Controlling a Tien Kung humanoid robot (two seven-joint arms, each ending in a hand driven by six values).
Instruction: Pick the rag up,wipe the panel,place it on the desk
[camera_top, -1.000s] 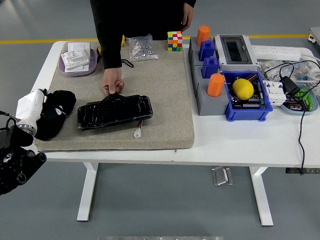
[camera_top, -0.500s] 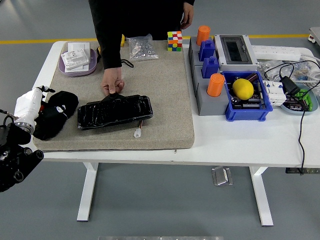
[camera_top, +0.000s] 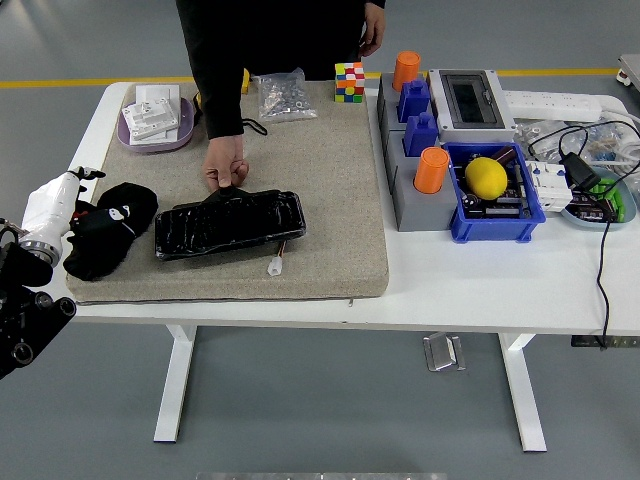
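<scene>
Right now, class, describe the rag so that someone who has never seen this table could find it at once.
Start at the big grey felt mat covering the left part of the white table. Go to its near left corner, left of the glossy black panel that a person's hand steadies. The rag is the soft, crumpled black bundle there, matte where the panel is shiny, touching the robot's white left hand.
</scene>
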